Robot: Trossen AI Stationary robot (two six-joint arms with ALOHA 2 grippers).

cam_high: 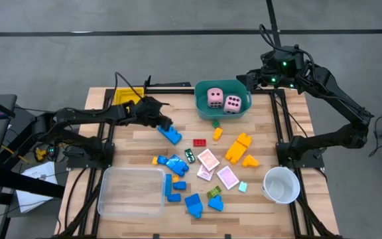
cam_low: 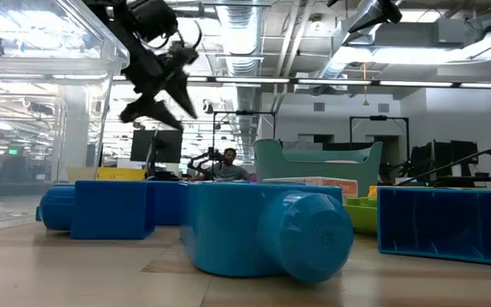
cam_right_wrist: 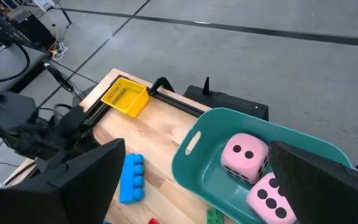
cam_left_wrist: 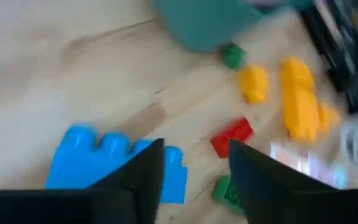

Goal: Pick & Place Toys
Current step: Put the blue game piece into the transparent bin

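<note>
We are working the pick step with the left gripper (cam_high: 166,123), which is hovering over the wooden table (cam_high: 138,143) just above a blue block (cam_high: 172,135). In the left wrist view its two dark fingers (cam_left_wrist: 143,174) are standing partly apart with nothing between them, and the blue block is lying just beneath and slightly to one side of the gap. The picture there is smeared, so we are only guessing that the arm is in motion. We judge the next move calls for centring the gap over the block, lowering until the fingers straddle it, and closing on its narrow sides.

A little farther out from that gripper we are seeing a small red block (cam_high: 199,142), a green block (cam_high: 215,123) and two yellow-orange blocks (cam_high: 239,147), all lying loose on the wood. Beyond the green block the teal tub (cam_high: 202,99) is holding two pink dice (cam_high: 223,100), side by side. The tub looks to us the likely place for the block, being near the gripper.

On the near side of the left gripper, well apart from it, more blue blocks (cam_high: 194,205) and pink-white cards (cam_high: 208,160) are lying beside the clear tray (cam_high: 130,191).

The right gripper (cam_high: 266,74) is waiting above the table's far right corner, just beyond the tub, its fingers spread wide and holding nothing.
</note>
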